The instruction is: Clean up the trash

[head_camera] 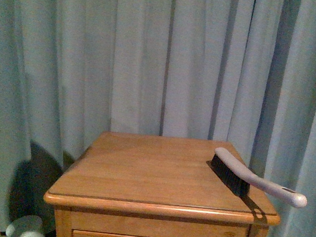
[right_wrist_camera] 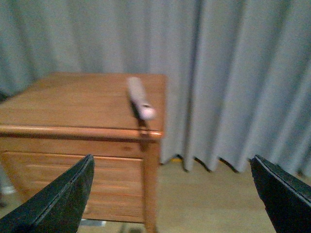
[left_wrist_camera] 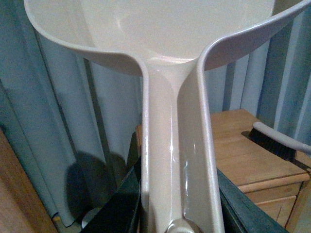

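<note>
Dustpan handle point(left_wrist_camera: 175, 145) in closed left claw point(left_wrist_camera: 180, 211)

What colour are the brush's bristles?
The bristles are black; the front view shows them best.

Wooden nightstand point(head_camera: 141, 176), brush point(head_camera: 253, 181) on right edge, handle overhanging, floor point(right_wrist_camera: 214, 194) below.

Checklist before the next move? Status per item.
1. Dustpan held in left gripper: ok.
2. Right gripper open and empty: ok.
3. Brush lying on cabinet, handle overhanging its edge: ok.
4. Trash located: not ok, none seen in any view.
5. Right wrist view sharp: not ok, blurred.
</note>
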`<state>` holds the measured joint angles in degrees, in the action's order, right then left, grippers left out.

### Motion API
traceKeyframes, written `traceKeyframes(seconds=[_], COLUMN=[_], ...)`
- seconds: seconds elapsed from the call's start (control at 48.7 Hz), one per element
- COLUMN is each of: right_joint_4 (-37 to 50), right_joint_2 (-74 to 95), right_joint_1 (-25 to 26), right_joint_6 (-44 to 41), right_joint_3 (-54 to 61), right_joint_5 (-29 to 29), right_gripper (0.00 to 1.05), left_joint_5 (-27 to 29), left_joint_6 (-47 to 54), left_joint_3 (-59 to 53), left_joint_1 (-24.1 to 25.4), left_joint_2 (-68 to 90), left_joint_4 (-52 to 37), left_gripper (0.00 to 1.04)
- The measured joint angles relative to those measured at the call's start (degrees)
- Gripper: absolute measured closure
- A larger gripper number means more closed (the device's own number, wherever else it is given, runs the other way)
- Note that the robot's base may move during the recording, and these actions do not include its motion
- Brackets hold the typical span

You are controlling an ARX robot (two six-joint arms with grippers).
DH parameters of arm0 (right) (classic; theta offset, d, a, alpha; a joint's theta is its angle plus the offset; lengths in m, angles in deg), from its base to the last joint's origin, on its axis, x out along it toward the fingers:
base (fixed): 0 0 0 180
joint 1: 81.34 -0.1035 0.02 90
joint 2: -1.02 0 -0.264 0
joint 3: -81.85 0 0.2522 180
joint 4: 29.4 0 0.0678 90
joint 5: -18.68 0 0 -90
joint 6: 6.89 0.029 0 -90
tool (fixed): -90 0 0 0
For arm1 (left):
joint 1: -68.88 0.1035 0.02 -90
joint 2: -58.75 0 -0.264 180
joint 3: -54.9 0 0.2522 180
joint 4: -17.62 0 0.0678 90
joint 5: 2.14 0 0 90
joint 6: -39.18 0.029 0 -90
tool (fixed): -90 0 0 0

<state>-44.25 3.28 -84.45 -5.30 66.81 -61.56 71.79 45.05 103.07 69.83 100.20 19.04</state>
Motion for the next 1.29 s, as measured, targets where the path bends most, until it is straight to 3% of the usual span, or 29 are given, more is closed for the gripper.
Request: traceKeyframes(seconds=[0.082,0.123,0.185,0.329,0.493,0.719,0.987,1.295], right_joint_4=[2.1,5.5,12.0,14.7,1.9,-17.3,-23.3,-21.6], right_joint_2=[9.1,14.6,24.2,43.6,70.4,97.1,108.0,113.9], right_joint_1=[-3.3,-3.1,-2.6,0.0,1.9,0.3,-2.4,-2.9], right_joint_6=[3.1,3.6,3.7,3.6,4.5,8.3,9.4,9.3], right_joint_3=[-1.2,-2.4,-6.4,-20.1,-45.5,-75.2,-85.8,-86.8], right_joint_5=[14.6,15.2,12.4,6.9,1.1,-1.5,-2.3,-1.9], right_gripper=[0.07,0.07,0.07,0.07,0.07,0.07,0.07,0.07], left_joint_5=[0.1,0.0,0.0,0.2,0.2,0.2,0.2,0.2], left_joint_6=[0.0,0.0,0.0,0.0,0.0,0.0,0.0,0.0], left_joint_3=[0.0,0.0,0.0,0.0,0.0,0.0,0.0,0.0], left_joint_1=[0.0,0.0,0.0,-0.1,-0.1,-0.1,-0.1,-0.1], left_joint_2=[-0.1,-0.1,-0.1,-0.1,-0.1,-0.1,-0.1,-0.1], left_joint_4=[0.0,0.0,0.0,0.0,0.0,0.0,0.0,0.0], left_gripper=[0.77,0.77,0.77,0.77,0.77,0.77,0.77,0.77])
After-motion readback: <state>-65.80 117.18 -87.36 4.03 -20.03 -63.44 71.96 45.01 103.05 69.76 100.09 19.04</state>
